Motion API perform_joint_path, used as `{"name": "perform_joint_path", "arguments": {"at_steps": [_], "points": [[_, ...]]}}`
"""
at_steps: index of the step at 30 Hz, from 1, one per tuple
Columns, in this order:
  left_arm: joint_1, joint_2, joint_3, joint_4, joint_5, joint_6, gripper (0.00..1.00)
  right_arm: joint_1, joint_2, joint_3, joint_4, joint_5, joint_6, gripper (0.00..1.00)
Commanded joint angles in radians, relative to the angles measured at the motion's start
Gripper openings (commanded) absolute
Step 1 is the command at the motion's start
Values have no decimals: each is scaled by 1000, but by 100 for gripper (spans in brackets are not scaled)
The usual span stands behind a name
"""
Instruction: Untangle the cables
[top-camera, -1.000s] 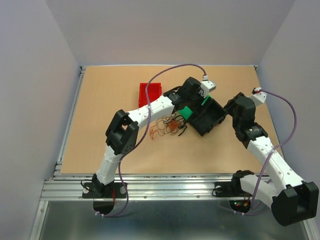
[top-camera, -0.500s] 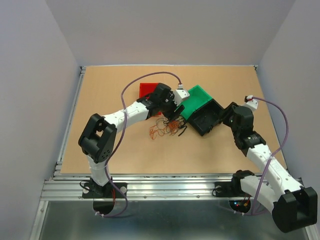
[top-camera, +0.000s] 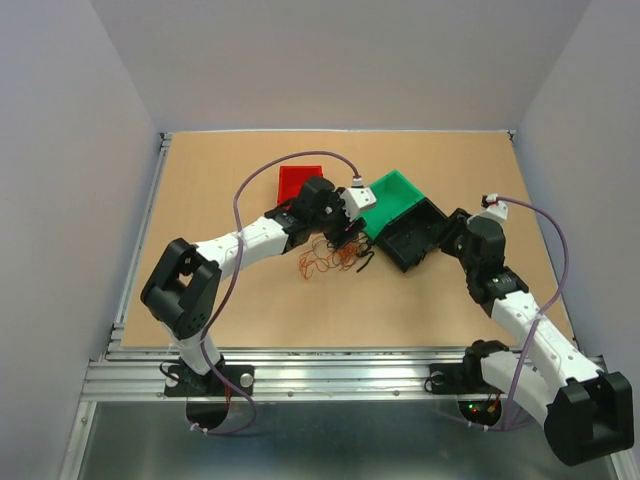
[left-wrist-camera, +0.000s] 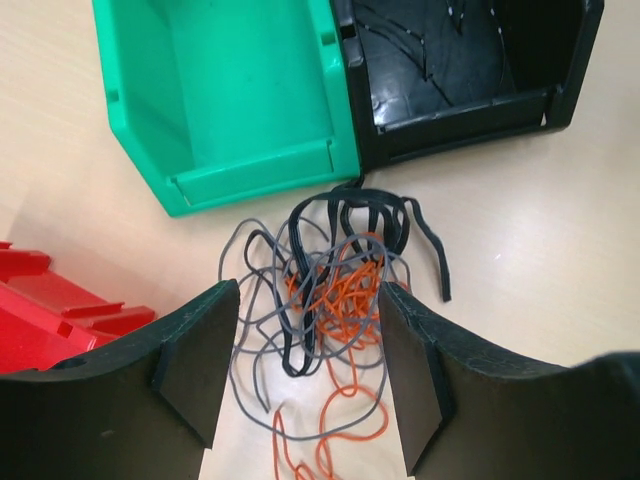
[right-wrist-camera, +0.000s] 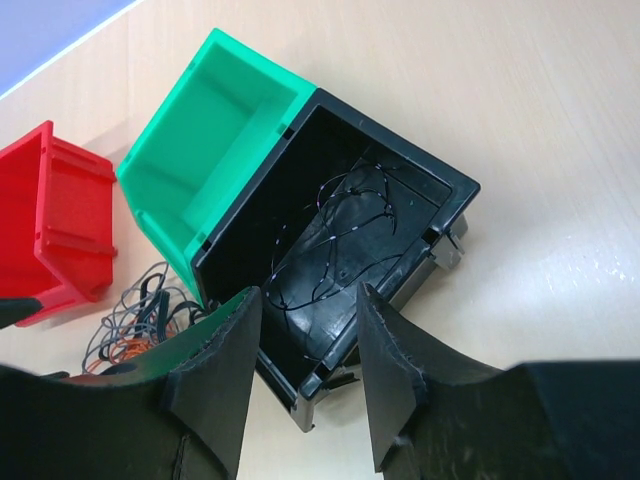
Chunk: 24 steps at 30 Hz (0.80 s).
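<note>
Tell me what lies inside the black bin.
A few thin black wires lie loosely looped on the floor of the black bin. Nothing else shows there. The right gripper leaves the bin's near corner in view between its fingers.

left gripper (left-wrist-camera: 305, 345) swung leftward, seemingly over cables (left-wrist-camera: 338, 292)

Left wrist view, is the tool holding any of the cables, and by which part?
Nothing is held: the left tool stands open over the cables, one finger each side of the tangle.
</note>
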Motion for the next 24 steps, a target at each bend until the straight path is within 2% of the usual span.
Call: {"name": "perform_joint_path", "arguments": {"at_steps": [1, 10, 18, 19, 22, 24], "points": [[-28, 35, 30, 85, -20, -79, 68, -2, -41, -35, 62, -9, -16, 49], [-102, 151, 98, 96, -54, -127, 65, -2, -74, -54, 63, 10, 7, 49], [-119, 203, 119, 119, -97, -140, 64, -2, -51, -58, 82, 14, 27, 49], [-119, 213, 129, 121, -97, -140, 59, -2, -51, -58, 83, 14, 27, 49], [-121, 242, 150, 114, -112, -139, 34, -2, -49, -61, 91, 16, 33, 49], [-122, 248, 153, 114, -123, -130, 23, -2, -45, -65, 98, 14, 36, 49]]}}
